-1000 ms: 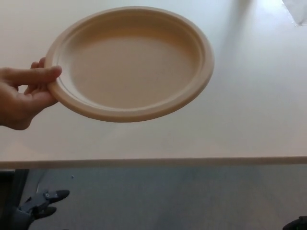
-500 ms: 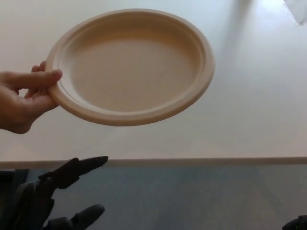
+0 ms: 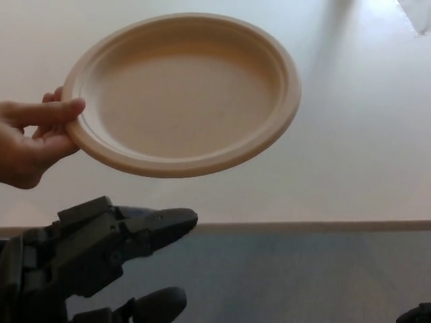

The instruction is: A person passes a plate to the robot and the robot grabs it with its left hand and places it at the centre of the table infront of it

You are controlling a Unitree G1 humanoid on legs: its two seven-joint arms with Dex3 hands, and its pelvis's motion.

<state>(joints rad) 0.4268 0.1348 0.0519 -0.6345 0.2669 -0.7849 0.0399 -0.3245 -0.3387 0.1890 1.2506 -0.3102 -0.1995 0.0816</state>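
Observation:
A round beige plate hangs in the air above the pale table, slightly tilted. A person's hand at the left edge pinches its left rim between thumb and fingers. My left hand rises at the lower left, below the plate and apart from it, open with its fingers spread and nothing in it. Of my right hand, only a dark sliver shows at the bottom right corner, too little to read its state.
The table's front edge runs across the picture below the plate, with grey floor beneath it. A pale object pokes in at the top right corner.
My left hand has risen from the bottom left corner toward the plate, growing much larger in view. The plate and the person's hand have barely moved.

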